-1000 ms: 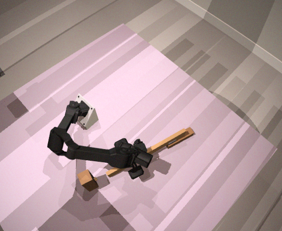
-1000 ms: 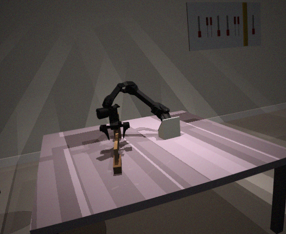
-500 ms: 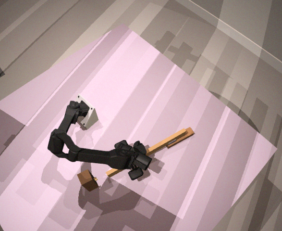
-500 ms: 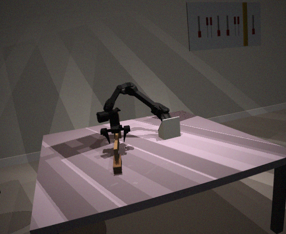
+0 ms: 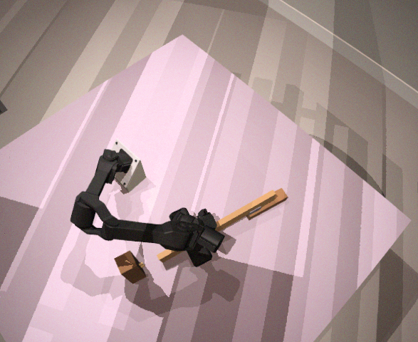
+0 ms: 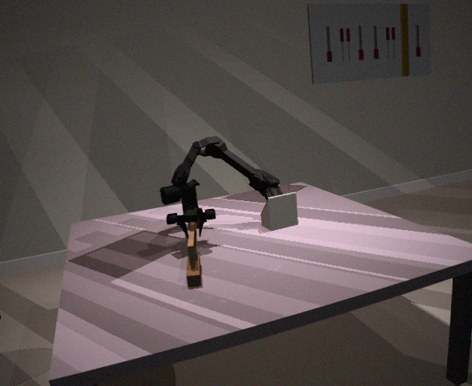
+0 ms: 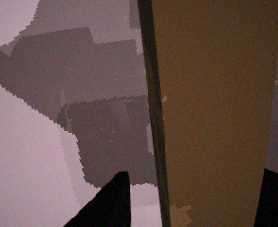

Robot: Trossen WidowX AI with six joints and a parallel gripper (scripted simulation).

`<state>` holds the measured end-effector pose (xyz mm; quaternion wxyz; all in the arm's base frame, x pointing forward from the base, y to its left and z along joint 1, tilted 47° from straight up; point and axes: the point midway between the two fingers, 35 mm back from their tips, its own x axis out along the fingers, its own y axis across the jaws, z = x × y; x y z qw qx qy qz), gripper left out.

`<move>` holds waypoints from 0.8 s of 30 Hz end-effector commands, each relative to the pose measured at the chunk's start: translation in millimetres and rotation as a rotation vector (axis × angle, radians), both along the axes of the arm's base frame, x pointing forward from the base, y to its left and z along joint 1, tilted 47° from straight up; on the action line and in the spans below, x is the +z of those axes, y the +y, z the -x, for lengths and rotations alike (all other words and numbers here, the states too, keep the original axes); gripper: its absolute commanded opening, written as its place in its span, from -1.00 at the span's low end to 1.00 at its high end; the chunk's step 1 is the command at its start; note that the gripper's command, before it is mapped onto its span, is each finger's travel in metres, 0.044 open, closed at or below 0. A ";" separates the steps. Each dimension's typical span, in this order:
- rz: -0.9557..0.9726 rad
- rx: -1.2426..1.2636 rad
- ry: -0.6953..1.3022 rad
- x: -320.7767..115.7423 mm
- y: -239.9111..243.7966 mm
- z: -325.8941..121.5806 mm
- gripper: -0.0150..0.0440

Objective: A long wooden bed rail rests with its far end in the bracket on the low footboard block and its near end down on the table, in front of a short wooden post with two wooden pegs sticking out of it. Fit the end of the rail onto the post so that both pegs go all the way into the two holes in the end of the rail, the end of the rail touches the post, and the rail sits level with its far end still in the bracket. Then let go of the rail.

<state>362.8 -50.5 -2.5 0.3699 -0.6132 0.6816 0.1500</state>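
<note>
The wooden rail (image 5: 238, 214) (image 6: 191, 243) (image 7: 215, 95) has its far end at the footboard block (image 5: 282, 194) (image 6: 193, 279). Its near end, low by the table, points at the wooden post (image 5: 128, 266) with a gap between. The pegs (image 5: 141, 264) stick out of the post toward the rail; I cannot tell both apart. My gripper (image 5: 203, 237) (image 6: 193, 235) (image 7: 177, 174) straddles the rail, partly open. In the wrist view the right finger is at the rail's edge; a gap shows between the left finger and the rail. The rail's holes are hidden.
The arm's base stands on a pale wedge-shaped mount (image 5: 137, 178) (image 6: 283, 212) on the pink table (image 5: 179, 66) (image 6: 289, 286). The arm's forearm passes above the table beside the post. Striped shadows cross the table.
</note>
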 end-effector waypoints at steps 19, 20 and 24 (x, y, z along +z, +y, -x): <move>0.004 0.005 0.004 -0.2 -0.2 0.2 -0.49; 0.004 0.005 0.004 -0.2 -0.2 0.2 -0.49; 0.003 0.005 0.004 0.2 0.5 0.2 -0.49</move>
